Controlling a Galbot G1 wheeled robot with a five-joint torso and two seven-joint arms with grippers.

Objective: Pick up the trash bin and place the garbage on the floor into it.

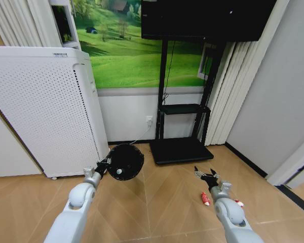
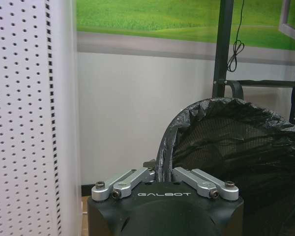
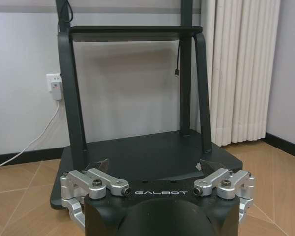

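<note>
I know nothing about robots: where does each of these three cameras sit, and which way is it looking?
Head view: on the head, looking forward and down at the floor; both arms show, the left gripper holding the small black mesh trash bin.
Left wrist view: on the left wrist, facing the bin's bag-lined rim.
Right wrist view: on the right wrist, the open right gripper facing the black TV stand.
Shared: bin, stand.

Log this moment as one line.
left claw: shut on trash bin, lifted | right claw: open, empty | garbage: on floor
</note>
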